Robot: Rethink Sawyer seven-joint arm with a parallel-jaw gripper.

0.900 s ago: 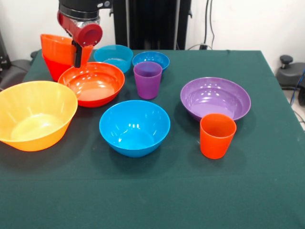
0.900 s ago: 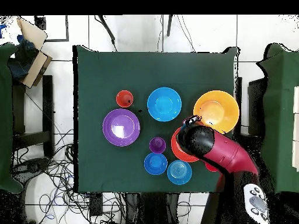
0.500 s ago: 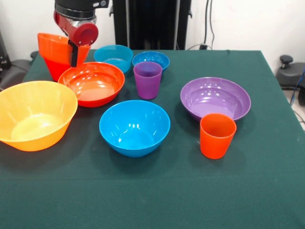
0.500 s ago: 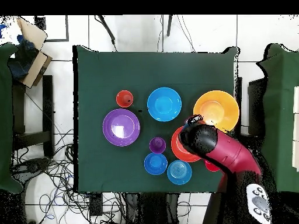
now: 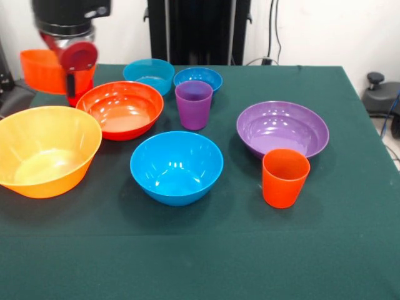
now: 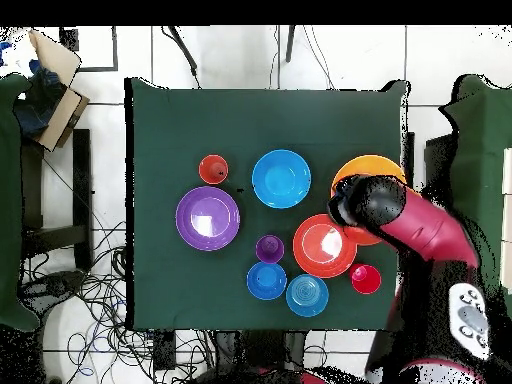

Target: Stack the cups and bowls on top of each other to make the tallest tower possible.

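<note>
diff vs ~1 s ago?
The pincer carried the small orange bowl, already held in the air, out over the yellow-orange bowl; the red cup now stands uncovered in the overhead view. The other bowls and cups stayed put.

Lab: floor cables (image 6: 75,290), green-clothed table (image 5: 350,250).

The robot arm (image 6: 405,222) hangs over part of the big yellow bowl (image 6: 362,170). Beside that bowl sits the big red bowl (image 6: 324,245), with a red cup (image 6: 366,279) near it.
</note>
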